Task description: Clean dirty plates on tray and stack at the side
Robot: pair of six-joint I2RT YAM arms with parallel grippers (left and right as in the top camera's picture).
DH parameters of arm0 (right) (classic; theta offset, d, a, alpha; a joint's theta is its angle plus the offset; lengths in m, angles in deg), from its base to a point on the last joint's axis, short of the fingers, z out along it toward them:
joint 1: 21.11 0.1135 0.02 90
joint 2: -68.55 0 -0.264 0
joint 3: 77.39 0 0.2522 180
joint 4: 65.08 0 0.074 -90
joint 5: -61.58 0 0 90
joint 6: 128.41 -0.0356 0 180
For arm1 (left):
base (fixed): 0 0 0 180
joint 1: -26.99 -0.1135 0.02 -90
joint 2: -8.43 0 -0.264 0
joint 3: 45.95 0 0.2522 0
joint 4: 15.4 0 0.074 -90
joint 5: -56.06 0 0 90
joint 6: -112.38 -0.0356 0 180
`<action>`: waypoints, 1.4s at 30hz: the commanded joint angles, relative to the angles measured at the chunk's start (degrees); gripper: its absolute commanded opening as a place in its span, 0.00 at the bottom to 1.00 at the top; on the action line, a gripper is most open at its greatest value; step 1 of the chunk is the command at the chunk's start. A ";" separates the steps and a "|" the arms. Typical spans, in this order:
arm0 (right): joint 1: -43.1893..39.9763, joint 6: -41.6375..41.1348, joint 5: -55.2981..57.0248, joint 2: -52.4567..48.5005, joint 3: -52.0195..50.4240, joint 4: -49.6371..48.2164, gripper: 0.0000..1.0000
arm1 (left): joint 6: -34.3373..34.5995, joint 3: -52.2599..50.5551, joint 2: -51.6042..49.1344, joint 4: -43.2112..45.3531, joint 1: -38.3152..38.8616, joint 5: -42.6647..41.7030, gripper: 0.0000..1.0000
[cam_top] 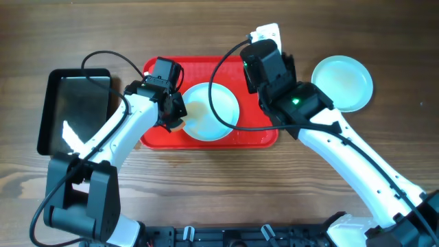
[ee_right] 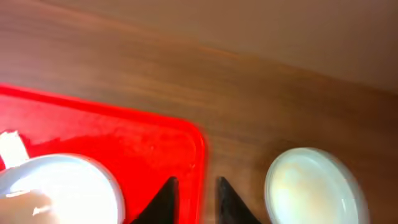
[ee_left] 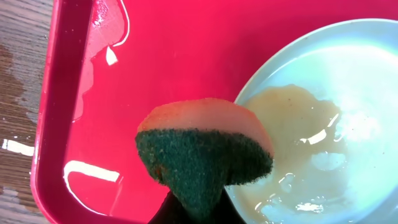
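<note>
A pale plate [cam_top: 209, 111] lies in the middle of the red tray [cam_top: 154, 137], with a faint yellowish wet film over its left part [ee_left: 286, 118]. My left gripper [cam_top: 173, 118] hovers at the plate's left rim, shut on a sponge [ee_left: 205, 149] with an orange body and a green scouring face. A second plate [cam_top: 341, 82] rests on the wood right of the tray and looks clean. My right gripper [ee_right: 196, 186] is open with nothing between its fingers, and it hovers high above the tray's right rim [ee_right: 200, 162] near the far corner.
A glossy black tray [cam_top: 75, 110] sits on the table left of the red tray. Water drops lie on the red tray's floor [ee_left: 106, 56]. Both arms cross over the tray.
</note>
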State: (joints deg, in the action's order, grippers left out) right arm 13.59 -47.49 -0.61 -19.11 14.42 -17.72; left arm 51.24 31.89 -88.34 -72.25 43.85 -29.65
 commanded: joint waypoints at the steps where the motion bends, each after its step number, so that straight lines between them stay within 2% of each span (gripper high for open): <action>1: -2.14 -5.25 -19.91 -8.63 -1.14 -2.93 0.35 | 0.57 -0.39 -0.66 -0.11 -0.26 -1.05 0.04; 3: -3.61 -7.30 -24.33 -16.48 -1.14 -3.80 0.37 | 0.57 -0.39 -0.66 -0.09 -0.26 -1.07 0.04; 5: -6.12 -8.04 -35.36 -24.65 -1.14 -5.29 0.36 | 0.55 -0.39 -0.66 -0.09 -0.26 -1.07 0.04; 7: -8.02 -8.09 -44.52 -28.87 -1.14 -7.32 0.36 | 0.55 -0.39 -0.66 -0.09 -0.26 -1.07 0.04; 8: -8.74 -8.11 -46.75 -30.14 -1.14 -7.72 0.39 | 0.55 -0.39 -0.66 -0.09 -0.26 -1.05 0.04; 10: -9.18 -8.07 -47.25 -31.17 -1.18 -7.32 0.38 | 0.55 -0.39 -0.66 -0.07 -0.26 -1.07 0.04; 11: -9.18 -7.98 -47.23 -31.56 -1.46 -7.45 0.35 | 0.55 -0.39 -0.66 -0.07 -0.26 -1.05 0.04; 16: -9.16 -7.89 -44.46 -33.68 -1.66 -4.96 0.04 | 0.55 -0.39 -0.66 -0.04 -0.26 -1.05 0.04; 20: -9.20 -11.06 -34.88 -32.04 -1.14 -2.97 0.04 | 0.55 -0.39 -0.66 -0.07 -0.26 -1.05 0.04; 23: -9.16 -11.04 -24.48 -26.21 -0.46 -1.09 0.04 | 0.55 -0.39 -0.66 -0.07 -0.26 -1.05 0.04; 25: -8.87 -10.19 -13.14 -19.96 -0.33 1.25 0.04 | 0.55 -0.39 -0.66 -0.02 -0.26 -1.05 0.04; 26: -8.70 -8.52 -6.75 -16.04 -0.33 2.38 0.04 | 0.55 -0.39 -0.66 0.22 -0.26 -1.07 0.04; 30: -7.06 1.20 3.34 -7.69 -0.33 2.25 0.04 | 0.57 -0.39 -0.66 1.25 -0.26 -1.22 0.04; 31: -5.60 3.85 9.01 -6.19 -0.33 2.23 0.04 | 0.57 -0.39 -0.66 1.29 -0.26 -1.66 0.04; 33: -3.67 5.99 14.86 -5.86 -0.33 2.21 0.04 | 0.57 -0.39 -0.66 1.29 -0.26 -1.73 0.04; 37: 4.33 13.84 34.10 -5.88 -0.48 -1.55 0.04 | 0.57 -0.39 -0.66 1.27 -0.26 -1.73 0.04; 39: 9.53 24.33 42.99 -5.88 -0.48 -8.76 0.04 | 0.57 -0.39 -0.66 1.27 -0.26 -1.73 0.04; 42: 12.22 28.57 45.88 -5.88 -0.50 -11.63 0.04 | 0.57 -0.39 -0.66 1.27 -0.26 -1.73 0.04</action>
State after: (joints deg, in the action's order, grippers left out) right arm 24.43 -25.13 38.47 -25.12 13.45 -28.47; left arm 51.24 31.82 -88.42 -71.14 43.85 -30.89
